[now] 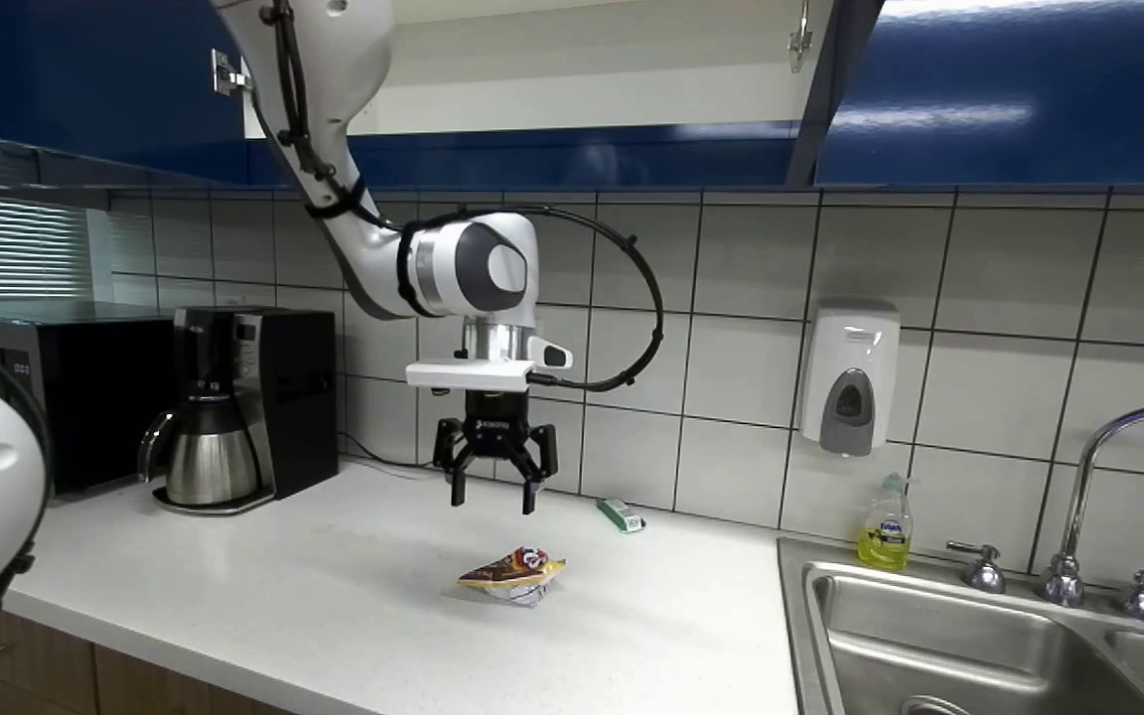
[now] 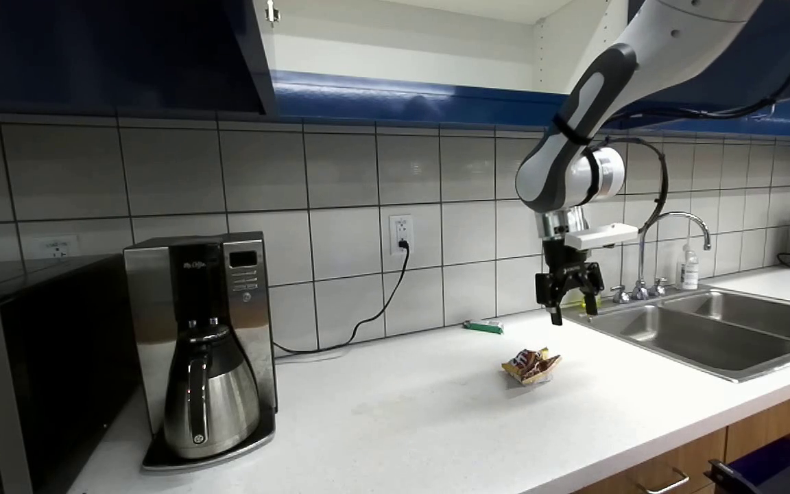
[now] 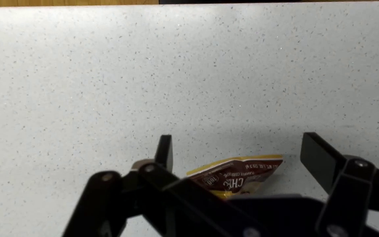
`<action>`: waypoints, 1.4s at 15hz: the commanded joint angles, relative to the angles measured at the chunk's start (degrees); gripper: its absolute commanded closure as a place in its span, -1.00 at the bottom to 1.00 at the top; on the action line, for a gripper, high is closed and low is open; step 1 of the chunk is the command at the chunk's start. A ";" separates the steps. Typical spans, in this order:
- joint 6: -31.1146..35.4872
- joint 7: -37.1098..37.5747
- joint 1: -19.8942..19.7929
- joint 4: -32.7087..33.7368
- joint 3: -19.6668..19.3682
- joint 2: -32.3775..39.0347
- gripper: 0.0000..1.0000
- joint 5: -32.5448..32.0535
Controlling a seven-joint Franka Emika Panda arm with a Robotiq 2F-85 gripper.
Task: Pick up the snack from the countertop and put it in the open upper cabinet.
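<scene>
black end effector (image 1: 494, 497); brown snack (image 3: 239, 174), yellow-edged; white bench (image 3: 176, 85), dark-speckled; upper cabinet (image 2: 422, 96) blue outside and white within.

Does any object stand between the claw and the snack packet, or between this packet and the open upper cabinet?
Nothing visible stands between the open claw and the snack packet, lower on the countertop. Toward the upper cabinet, no loose object shows either; the lift would probably have to clear its blue bottom rail.
</scene>
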 commanded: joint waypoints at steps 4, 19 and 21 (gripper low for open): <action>4.61 2.86 -1.26 4.56 2.11 8.57 -1.00 2.33; 14.10 13.57 -0.60 11.22 3.01 19.86 -1.00 6.98; 14.52 15.00 -0.31 11.99 2.87 20.88 -1.00 6.96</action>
